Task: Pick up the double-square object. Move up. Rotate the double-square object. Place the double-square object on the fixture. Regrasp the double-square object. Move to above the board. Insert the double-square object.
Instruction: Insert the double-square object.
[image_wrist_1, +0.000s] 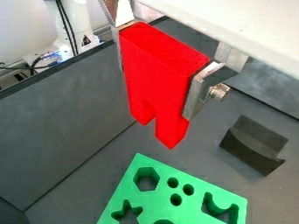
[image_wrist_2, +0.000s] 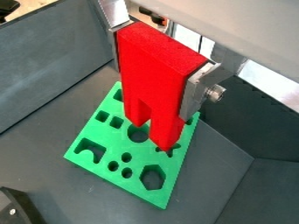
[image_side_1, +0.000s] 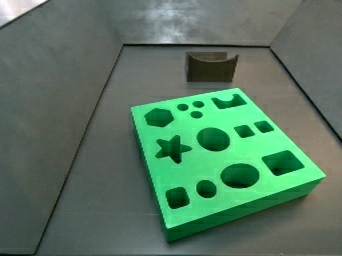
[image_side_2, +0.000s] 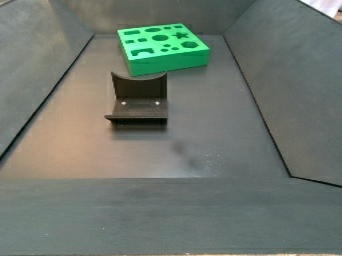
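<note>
In both wrist views my gripper (image_wrist_1: 163, 74) (image_wrist_2: 158, 74) is shut on the double-square object (image_wrist_1: 158, 87) (image_wrist_2: 152, 98). It is a bright red block, hanging upright with its notched end pointing down, and the silver fingers (image_wrist_1: 208, 86) press its two sides. It hangs in the air, apart from everything below. The green board (image_wrist_1: 122, 188) (image_wrist_2: 131, 147) (image_side_1: 247, 210) (image_side_2: 167, 62) lies flat on the floor beneath. The dark fixture (image_wrist_1: 254, 140) (image_side_1: 210, 66) (image_side_2: 136, 100) stands beside the board with nothing on it. Neither side view shows the gripper or the red block.
Dark grey walls (image_side_1: 67, 90) (image_side_2: 254, 70) slope up around the floor on all sides. Cables and white equipment (image_wrist_1: 47, 52) sit beyond the wall. A dark rounded part (image_wrist_2: 12, 208) shows at one corner of a wrist view.
</note>
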